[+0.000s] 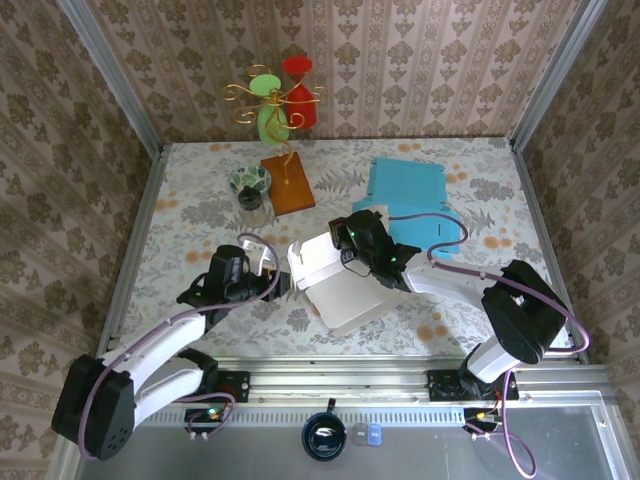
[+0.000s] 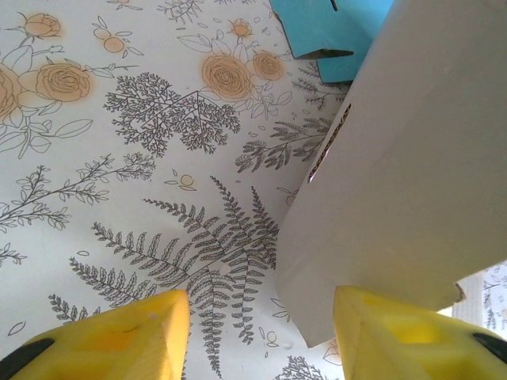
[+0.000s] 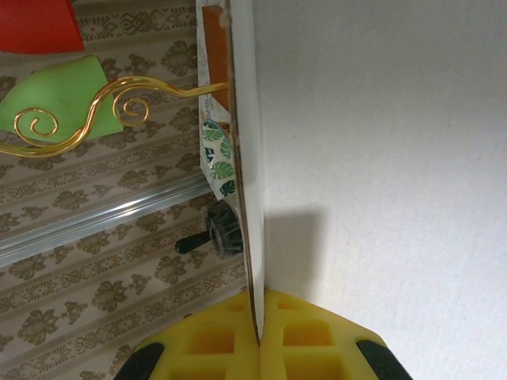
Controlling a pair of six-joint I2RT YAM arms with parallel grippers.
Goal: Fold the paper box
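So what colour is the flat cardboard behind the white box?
Bright blue. The flat cardboard shows best in the top external view.

No writing, label, brand, number or sign can be read in any view. The faces of the paper box point(image 1: 340, 295) that show are plain white card. The blue card sheet point(image 1: 400, 185) behind it carries no legible print. The table point(image 1: 200, 205) has a cloth printed with ferns and flowers, with no words among them.
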